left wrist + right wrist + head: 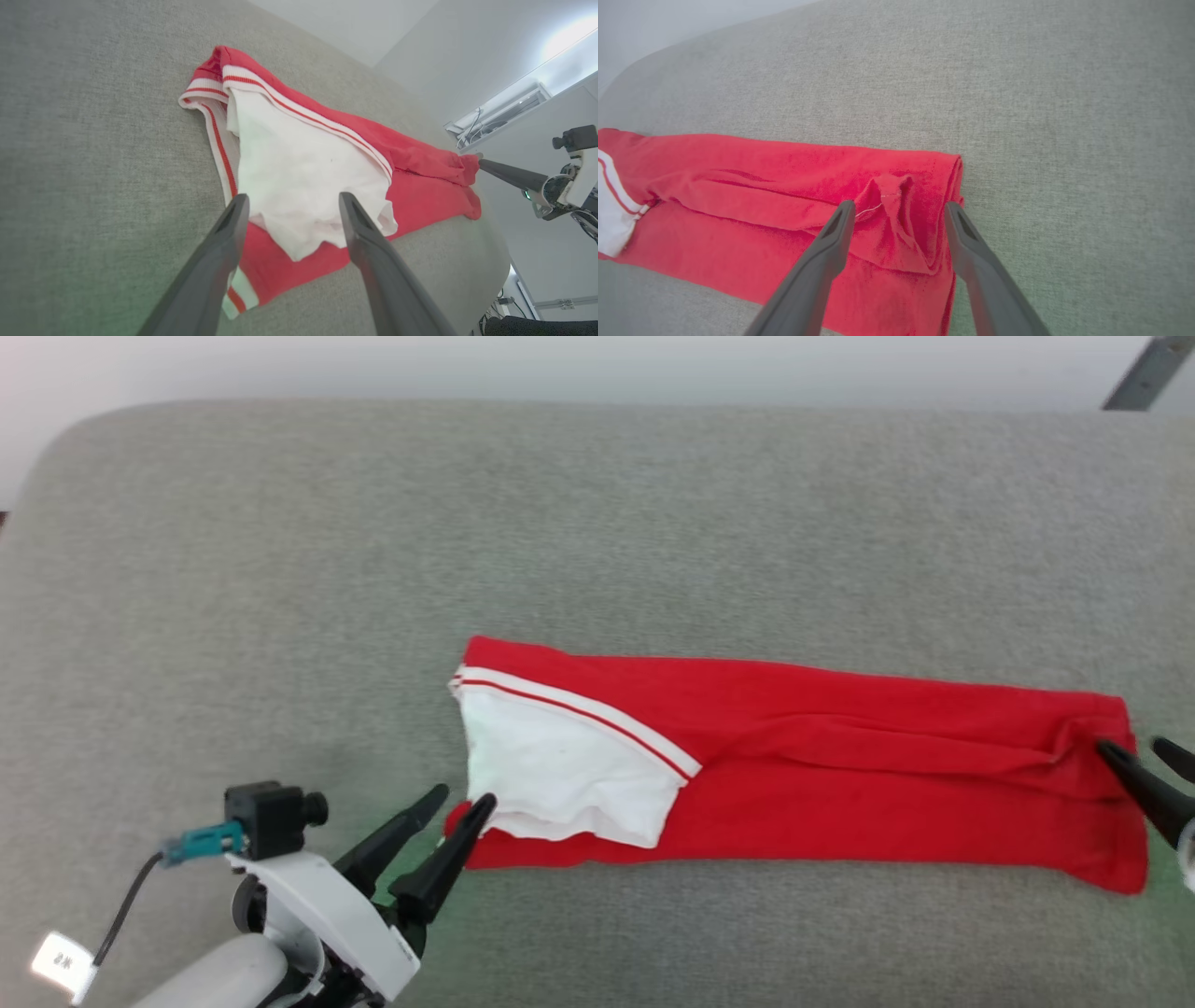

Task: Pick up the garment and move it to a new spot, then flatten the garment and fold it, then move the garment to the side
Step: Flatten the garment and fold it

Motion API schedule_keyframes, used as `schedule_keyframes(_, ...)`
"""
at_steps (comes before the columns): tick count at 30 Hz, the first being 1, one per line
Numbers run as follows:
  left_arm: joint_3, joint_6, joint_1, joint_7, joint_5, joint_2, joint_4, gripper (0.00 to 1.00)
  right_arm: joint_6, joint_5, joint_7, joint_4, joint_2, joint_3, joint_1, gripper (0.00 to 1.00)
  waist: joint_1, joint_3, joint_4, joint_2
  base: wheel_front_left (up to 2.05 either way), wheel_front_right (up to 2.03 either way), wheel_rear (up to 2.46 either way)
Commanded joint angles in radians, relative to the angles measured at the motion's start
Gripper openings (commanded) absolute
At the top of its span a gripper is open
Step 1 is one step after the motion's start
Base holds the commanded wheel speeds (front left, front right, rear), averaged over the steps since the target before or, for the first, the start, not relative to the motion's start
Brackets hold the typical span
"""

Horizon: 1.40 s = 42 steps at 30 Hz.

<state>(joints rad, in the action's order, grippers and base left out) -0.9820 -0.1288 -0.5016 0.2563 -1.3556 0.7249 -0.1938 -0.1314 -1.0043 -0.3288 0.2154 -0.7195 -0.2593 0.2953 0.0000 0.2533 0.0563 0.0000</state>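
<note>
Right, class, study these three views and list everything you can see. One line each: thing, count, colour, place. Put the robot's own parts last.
garment: one, red with a white sleeve and red-and-white striped trim, folded into a long strip across the middle of the padded surface.
padded surface: one, grey fabric, beneath the garment.
wall: one, pale, behind the padded surface.
bar: one, dark grey, slanting in the head view's top right corner.
wrist camera: one, black, on the left arm.
left gripper: one, dark fingers open, at the garment's sleeve end.
right gripper: one, dark fingers open, at the garment's other end.
</note>
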Motion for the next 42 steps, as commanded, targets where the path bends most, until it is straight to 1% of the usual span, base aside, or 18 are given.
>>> schedule_keyframes(1,0.069,0.000,0.049,0.008,0.028,-0.033,-0.010,1.00,0.002,-0.028,-0.004,0.005,-0.015,0.038,-0.043,1.00,0.0000,-0.023,0.037,0.0000,0.00,0.00,0.00)
schedule_keyframes(3,0.157,0.003,0.099,0.008,0.075,-0.074,-0.016,1.00,0.002,-0.054,-0.019,0.015,-0.016,0.075,-0.078,1.00,0.0000,-0.031,0.058,0.0000,0.00,0.00,0.00)
schedule_keyframes(5,0.251,0.015,0.157,0.007,0.134,-0.119,-0.029,1.00,0.001,-0.080,-0.045,0.026,-0.010,0.109,-0.104,1.00,0.0000,-0.036,0.074,0.0000,0.00,0.00,0.00)
schedule_keyframes(8,0.356,0.037,0.214,0.007,0.261,-0.191,-0.046,1.00,0.002,-0.088,-0.083,0.057,-0.008,0.154,-0.126,1.00,0.0000,-0.040,0.100,0.0000,0.00,0.00,0.00)
schedule_keyframes(10,0.418,0.040,0.247,0.007,0.338,-0.241,-0.056,1.00,0.001,-0.076,-0.116,0.085,-0.002,0.177,-0.127,1.00,0.0000,-0.040,0.115,0.0000,0.00,0.00,0.00)
schedule_keyframes(14,0.529,0.054,0.280,0.007,0.527,-0.314,-0.067,1.00,0.002,-0.032,-0.179,0.140,0.007,0.221,-0.100,1.00,0.0000,-0.038,0.141,0.0000,0.00,0.00,0.00)
schedule_keyframes(15,0.529,0.054,0.280,0.007,0.527,-0.314,-0.067,1.00,0.002,-0.032,-0.179,0.140,0.007,0.221,-0.100,1.00,0.0000,-0.038,0.141,0.0000,0.00,0.00,0.00)
schedule_keyframes(20,0.663,0.068,0.312,0.007,0.768,-0.390,-0.048,1.00,0.001,0.022,-0.280,0.174,0.040,0.262,-0.070,1.00,0.0000,-0.035,0.159,0.0000,0.00,0.00,0.00)
schedule_keyframes(22,0.713,0.077,0.323,0.007,0.865,-0.422,-0.026,1.00,0.001,0.049,-0.326,0.190,0.065,0.274,-0.060,1.00,0.0000,-0.033,0.164,0.0000,0.00,0.00,0.00)
schedule_keyframes(26,0.778,0.089,0.344,0.007,1.041,-0.471,0.011,1.00,0.001,0.115,-0.432,0.226,0.122,0.288,-0.054,1.00,0.0000,-0.030,0.168,0.0000,0.00,0.00,0.00)
schedule_keyframes(29,0.817,0.081,0.352,0.007,1.124,-0.507,0.027,1.00,0.001,0.169,-0.489,0.236,0.168,0.302,-0.056,1.00,0.0000,-0.023,0.169,0.0000,0.00,0.00,0.00)
schedule_keyframes(31,0.835,0.070,0.360,0.007,1.160,-0.530,0.019,1.00,0.001,0.192,-0.517,0.228,0.202,0.307,-0.053,1.00,0.0000,-0.018,0.170,0.0000,0.00,0.00,0.00)
schedule_keyframes(32,0.843,0.064,0.359,0.007,1.178,-0.535,0.017,1.00,0.001,0.200,-0.525,0.217,0.218,0.313,-0.050,0.80,0.0000,-0.016,0.169,0.0000,0.00,0.00,0.00)
schedule_keyframes(33,0.854,0.058,0.359,0.007,1.188,-0.542,0.014,1.00,0.000,0.208,-0.528,0.208,0.232,0.323,-0.047,0.40,0.0000,-0.013,0.168,0.0000,0.00,0.00,0.00)
schedule_keyframes(34,0.864,0.050,0.363,0.007,1.192,-0.551,0.006,1.00,-0.001,0.218,-0.534,0.200,0.243,0.331,-0.044,0.07,0.0000,-0.011,0.166,0.0000,0.00,0.00,0.00)
schedule_keyframes(35,0.874,0.045,0.363,0.007,1.203,-0.555,0.003,1.00,-0.002,0.225,-0.543,0.189,0.252,0.337,-0.042,0.00,0.0000,-0.010,0.164,0.0000,0.00,0.00,0.00)
schedule_keyframes(37,0.896,0.034,0.363,0.007,1.214,-0.560,0.004,1.00,-0.003,0.235,-0.544,0.164,0.260,0.364,-0.034,0.00,0.0000,-0.008,0.157,0.0000,0.00,0.00,0.00)
schedule_keyframes(42,0.946,0.018,0.375,0.007,1.222,-0.577,0.005,1.00,0.002,0.258,-0.524,0.115,0.243,0.459,0.000,0.00,0.0000,-0.004,0.126,0.0000,0.00,0.00,0.00)
